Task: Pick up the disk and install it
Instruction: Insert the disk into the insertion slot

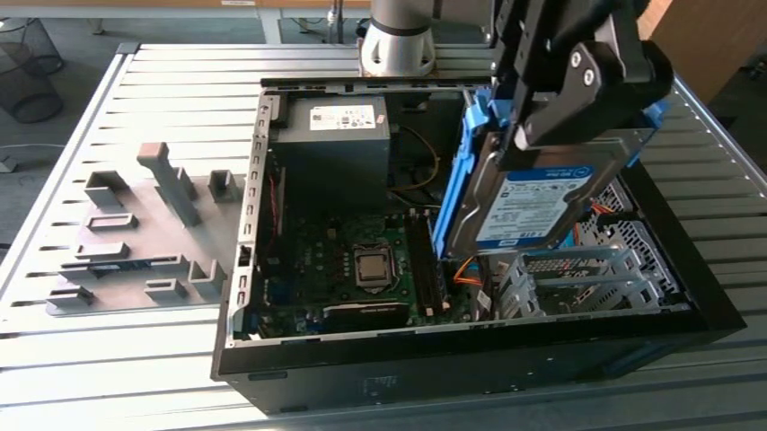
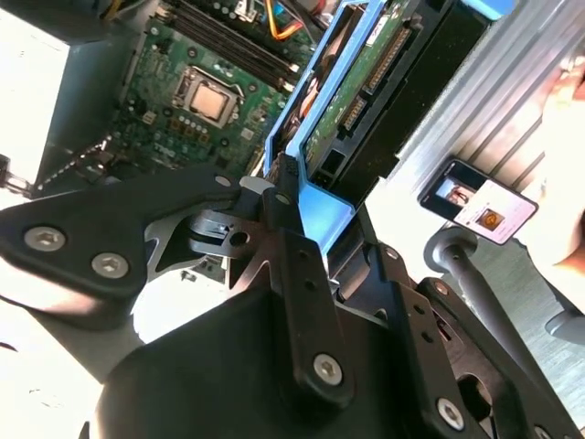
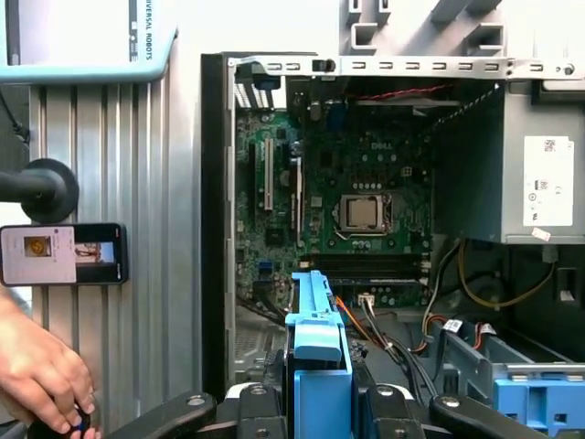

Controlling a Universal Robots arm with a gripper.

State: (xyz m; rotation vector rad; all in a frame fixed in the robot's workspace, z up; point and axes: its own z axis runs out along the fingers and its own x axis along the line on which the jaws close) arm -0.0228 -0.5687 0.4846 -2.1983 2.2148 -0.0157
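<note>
Exterior view shows the gripper (image 1: 542, 136) clamped on the disk (image 1: 590, 163), white-and-blue label (image 1: 533, 214) facing out, seemingly above the computer case (image 1: 480, 364)

The exterior view looks steeply down from over one edge of the slatted table (image 1: 72, 377) into the open computer case (image 1: 480, 359). Both wrist views sit close behind the disk (image 3: 318, 329), the first facing the case squarely, the second obliquely. All three share the motherboard (image 1: 318, 269).

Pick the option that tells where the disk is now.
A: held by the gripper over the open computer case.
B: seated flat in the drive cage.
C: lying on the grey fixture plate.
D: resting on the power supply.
A: the gripper clamps the disk, which hangs tilted above the open computer case.
</note>
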